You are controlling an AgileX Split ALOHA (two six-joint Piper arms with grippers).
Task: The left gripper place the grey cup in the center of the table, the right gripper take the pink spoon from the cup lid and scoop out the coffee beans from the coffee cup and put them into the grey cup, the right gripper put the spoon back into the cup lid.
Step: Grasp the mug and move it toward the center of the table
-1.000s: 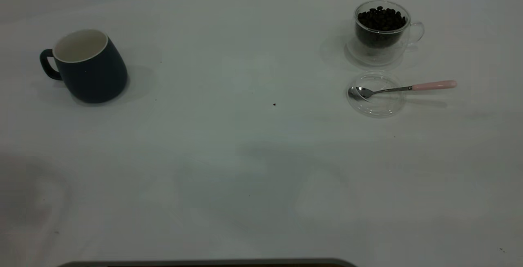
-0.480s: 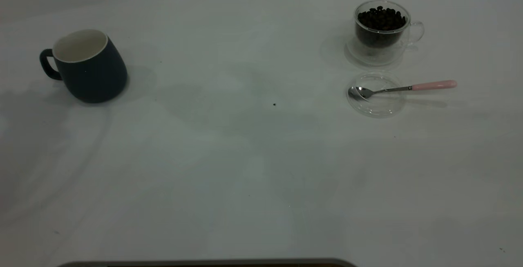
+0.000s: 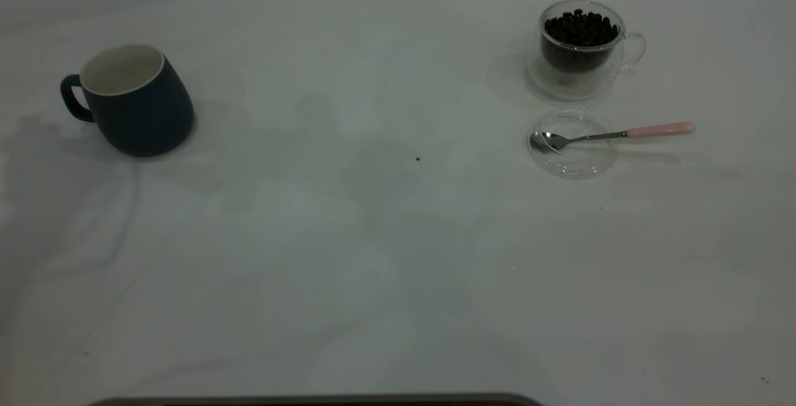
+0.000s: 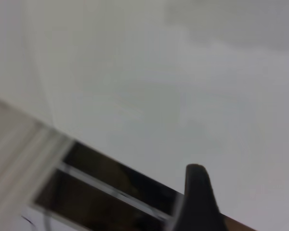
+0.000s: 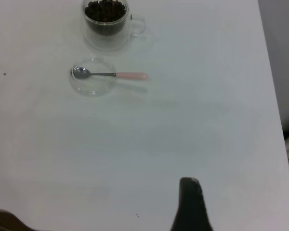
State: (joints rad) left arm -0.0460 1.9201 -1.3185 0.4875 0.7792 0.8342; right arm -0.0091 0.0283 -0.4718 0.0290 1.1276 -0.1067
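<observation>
The grey cup (image 3: 134, 101) stands upright at the table's far left, its handle pointing left. The coffee cup (image 3: 581, 42) stands at the back right with coffee beans (image 3: 581, 28) in it. In front of it lies the cup lid (image 3: 572, 145), with the pink spoon (image 3: 612, 134) resting bowl-down in it and its handle sticking out to the right. The right wrist view shows the coffee cup (image 5: 106, 21), cup lid (image 5: 91, 79) and pink spoon (image 5: 113, 74) far from my right gripper (image 5: 190, 204). My left gripper (image 4: 197, 195) is over the table's edge. Neither gripper shows in the exterior view.
The white table (image 3: 385, 257) has a tiny dark speck (image 3: 417, 158) near its middle. The left wrist view shows the table's edge with a dark frame (image 4: 101, 187) below it. The right wrist view shows the table's right edge (image 5: 274, 96).
The cup, lid, spoon and glass cup have not moved. Soft shadows have shifted across the left and middle of the table.
</observation>
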